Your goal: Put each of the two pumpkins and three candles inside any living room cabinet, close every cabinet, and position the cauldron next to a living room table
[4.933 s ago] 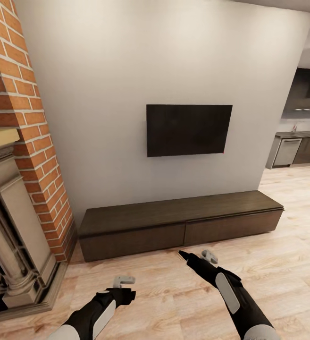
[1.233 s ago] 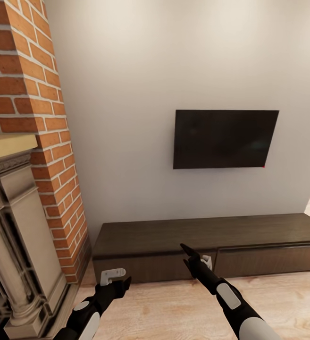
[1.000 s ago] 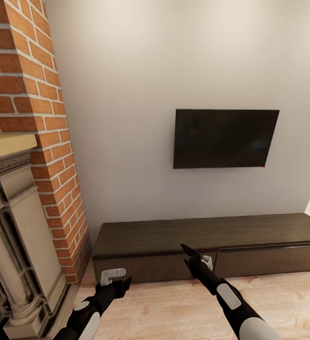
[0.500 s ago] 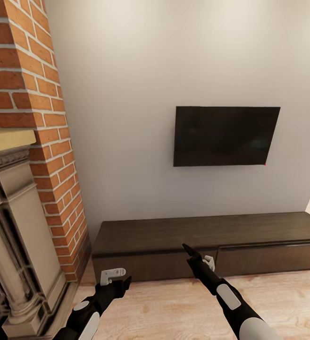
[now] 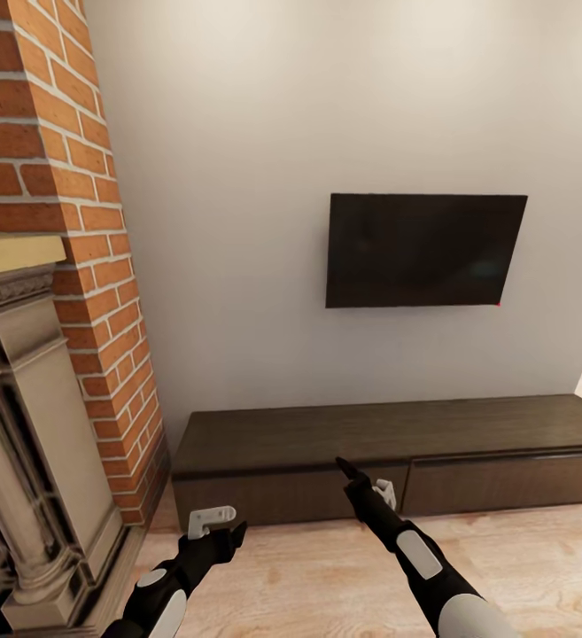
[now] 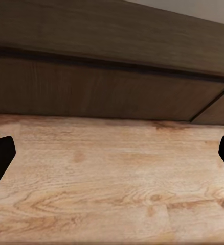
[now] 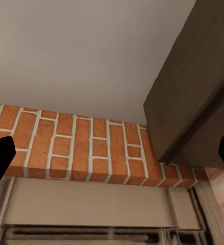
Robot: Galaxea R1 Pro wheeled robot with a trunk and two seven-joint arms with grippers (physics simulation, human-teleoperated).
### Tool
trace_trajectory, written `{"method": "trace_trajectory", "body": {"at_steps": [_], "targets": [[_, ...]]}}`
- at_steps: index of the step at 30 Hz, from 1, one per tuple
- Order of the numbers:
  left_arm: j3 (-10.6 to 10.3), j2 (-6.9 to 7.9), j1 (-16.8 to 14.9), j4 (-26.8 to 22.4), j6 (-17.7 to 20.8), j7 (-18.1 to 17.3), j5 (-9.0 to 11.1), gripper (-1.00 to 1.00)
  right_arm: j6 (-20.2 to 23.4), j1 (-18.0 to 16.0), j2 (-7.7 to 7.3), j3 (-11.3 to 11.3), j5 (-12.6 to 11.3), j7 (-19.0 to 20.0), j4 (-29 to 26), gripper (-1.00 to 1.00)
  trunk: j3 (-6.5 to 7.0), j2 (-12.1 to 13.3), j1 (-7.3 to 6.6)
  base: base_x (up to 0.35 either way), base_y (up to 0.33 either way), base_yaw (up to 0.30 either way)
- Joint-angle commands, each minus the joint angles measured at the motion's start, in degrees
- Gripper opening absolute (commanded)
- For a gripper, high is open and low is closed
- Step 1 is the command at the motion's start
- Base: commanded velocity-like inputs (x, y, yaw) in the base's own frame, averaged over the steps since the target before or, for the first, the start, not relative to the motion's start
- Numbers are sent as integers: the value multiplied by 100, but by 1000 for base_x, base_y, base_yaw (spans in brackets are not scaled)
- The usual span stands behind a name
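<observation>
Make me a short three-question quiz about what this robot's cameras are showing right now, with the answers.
1. True or false: the cabinet has both front panels shut.
2. What hangs on the wall above it? A) a mirror B) a dark screen C) a shelf
3. Which gripper is raised nearer the cabinet's front, the left gripper or the right gripper?

Key
1. True; no panel stands out.
2. B
3. The right gripper; the left one hangs lower, over the wooden floor.
</observation>
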Motion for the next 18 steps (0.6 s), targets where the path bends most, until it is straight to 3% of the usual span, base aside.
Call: {"method": "trace_trajectory", "body": {"at_steps": [1,9,18], "targets": [[-21,7,0,-12,15,55,60,100,42,-27,21,-29,-44,1,2,100,-25,-46,23,0,0,0],[-21,7,8,1,-194,48,59,100,26,-81,74,0,-33,-420,-29,100,-169,-367,198,0,0,0],[-26,7,13,-7,-319,39,58,100,37,-82,58,-53,-45,-209,6,100,-331,-728,396,0,0,0]]}}
